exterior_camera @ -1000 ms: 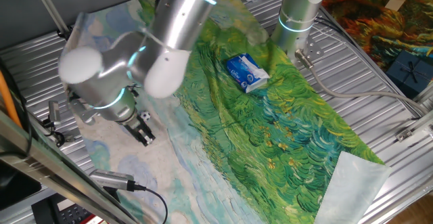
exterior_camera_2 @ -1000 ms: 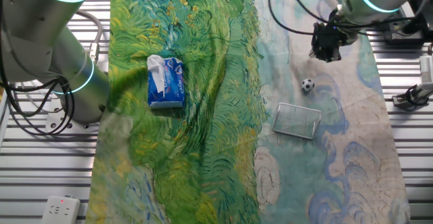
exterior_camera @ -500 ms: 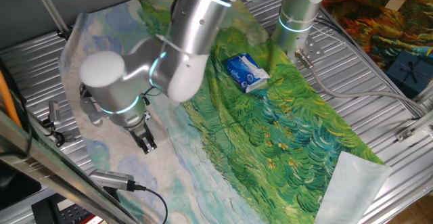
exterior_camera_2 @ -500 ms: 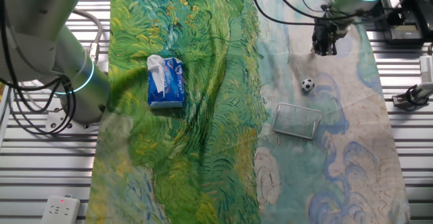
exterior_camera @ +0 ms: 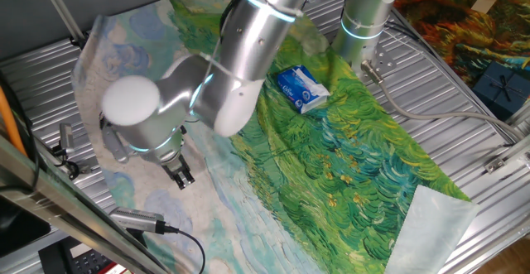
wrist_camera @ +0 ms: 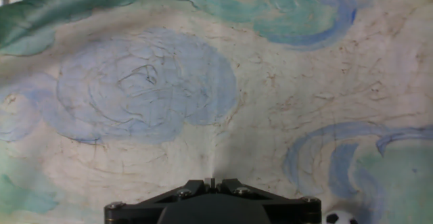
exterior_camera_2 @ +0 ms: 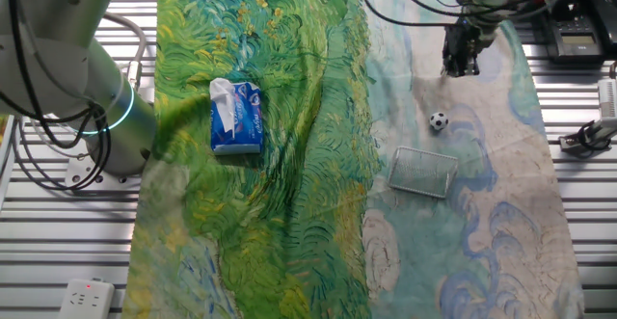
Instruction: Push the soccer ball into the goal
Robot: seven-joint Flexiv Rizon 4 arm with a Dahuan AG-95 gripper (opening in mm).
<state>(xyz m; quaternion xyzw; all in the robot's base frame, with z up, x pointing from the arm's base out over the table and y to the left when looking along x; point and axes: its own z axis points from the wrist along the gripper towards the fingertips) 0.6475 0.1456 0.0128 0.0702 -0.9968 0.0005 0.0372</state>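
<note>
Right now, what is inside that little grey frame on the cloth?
Through the goal only the painted cloth shows. The soccer ball lies outside it, near the pincer. Nothing seems hidden there.

Ribbed metal table (exterior_camera_2: 578, 261) under a painted cloth (exterior_camera_2: 289, 213)

On the cloth near my gripper (exterior_camera_2: 460, 61) sits the soccer ball (exterior_camera_2: 439, 120), apart from my fingers; the goal (exterior_camera_2: 423, 172) lies just beyond it. Well off to the side rests a blue-and-white packet (exterior_camera_2: 236, 117) (on the green part). A power strip (exterior_camera_2: 89, 297) sits at the table's corner.
</note>
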